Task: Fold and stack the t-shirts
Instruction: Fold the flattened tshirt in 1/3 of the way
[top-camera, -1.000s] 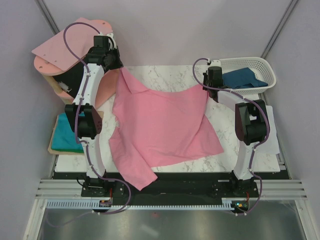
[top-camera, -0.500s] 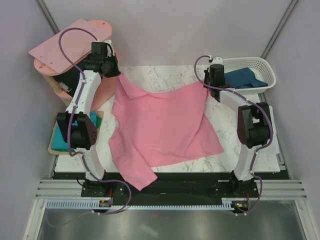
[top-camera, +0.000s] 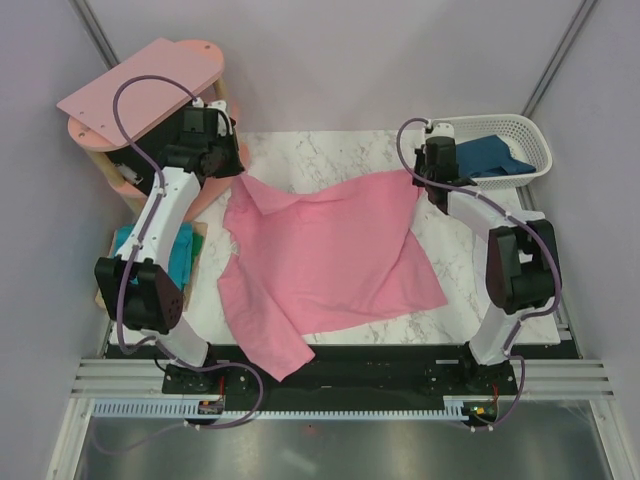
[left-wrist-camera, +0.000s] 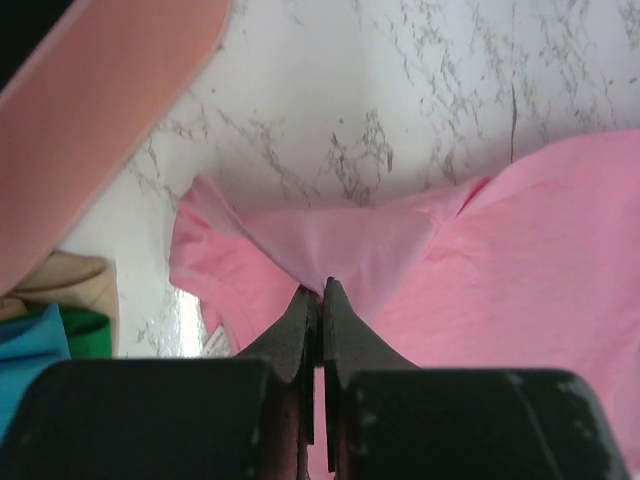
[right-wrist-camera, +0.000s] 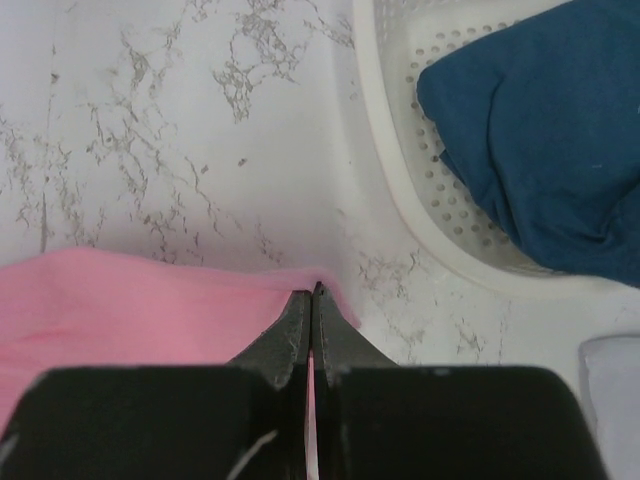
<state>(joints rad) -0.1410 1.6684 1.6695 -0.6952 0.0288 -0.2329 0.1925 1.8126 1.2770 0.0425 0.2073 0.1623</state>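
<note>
A white marble-patterned table (top-camera: 330, 150) fills the middle of a booth with plain pale lilac walls (top-camera: 350, 60); aluminium rails (top-camera: 330, 372) run along its near edge, where both arm bases are bolted; the light pink t-shirt (top-camera: 330, 250) lies spread and rumpled over the table's centre, one part reaching over the near edge; the left gripper (left-wrist-camera: 321, 292) has its fingers pressed together on a fold of the shirt at the far-left corner; the right gripper (right-wrist-camera: 313, 294) pinches the shirt's edge at the far-right corner, just beside a white perforated basket (top-camera: 535, 140) that holds the dark blue t-shirt (top-camera: 485, 158); at the far left stands a pink shelf unit (top-camera: 140, 90); nearer than it, on the table's left side, the teal t-shirt (top-camera: 182, 252) rests on a wooden board (top-camera: 104, 296)
</note>
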